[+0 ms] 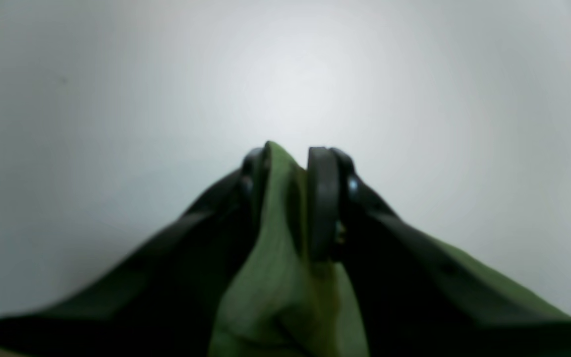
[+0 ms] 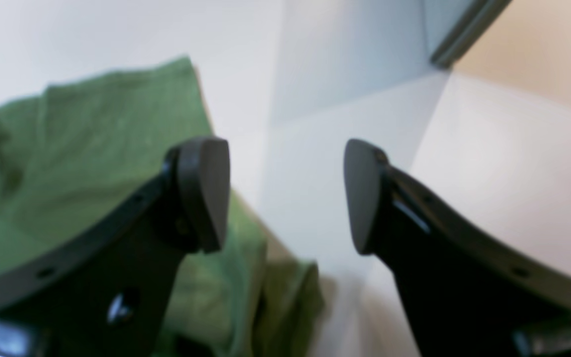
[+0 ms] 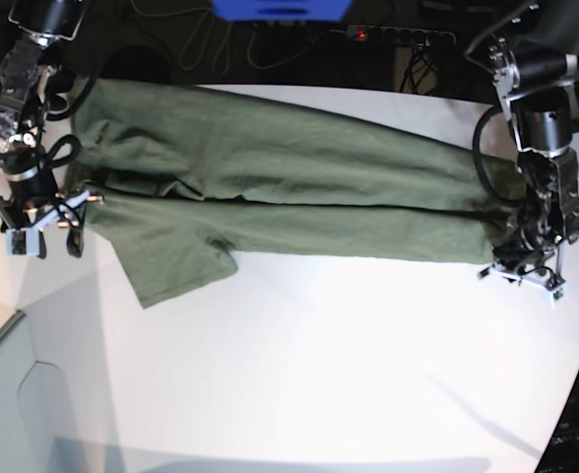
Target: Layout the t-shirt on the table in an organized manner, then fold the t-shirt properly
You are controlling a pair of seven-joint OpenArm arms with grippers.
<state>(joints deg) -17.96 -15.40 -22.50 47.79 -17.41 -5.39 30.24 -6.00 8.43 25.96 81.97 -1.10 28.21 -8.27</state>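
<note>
White matte tabletop: the table (image 3: 299, 355), broad, with a curved edge at the far right of the base view and a seam or panel corner at lower left; dark floor, cables and a power strip (image 3: 398, 35) lie beyond its far edge. Item one, at the left of the base view: the right gripper (image 3: 41, 225), hanging just off the shirt's sleeve end, jaws spread wide with nothing between them; its wrist view shows both pads (image 2: 205, 191) apart over bare white surface, with cloth lying beside and under the left pad but not clamped. Item two, centre: the t-shirt (image 3: 270, 187), olive green, stretched long across the far half of the table, apparently doubled lengthwise along a crease running left to right, one short sleeve (image 3: 171, 264) splayed toward the near side. The stretch suggests the cloth is being tensioned from the right end to flatten it. Item three, at the right: the left gripper (image 3: 531, 251), its jaws pinched on a bunched corner of the shirt's end, green fabric visibly pressed between the pads in its wrist view (image 1: 285, 198). Clearances: a wide bare expanse of table lies on the near side of the garment, ample for drawing it forward or folding toward; the far edge sits close behind the shirt, and the held end lies near the right-hand curved edge, leaving little margin for pulling further that way.
</note>
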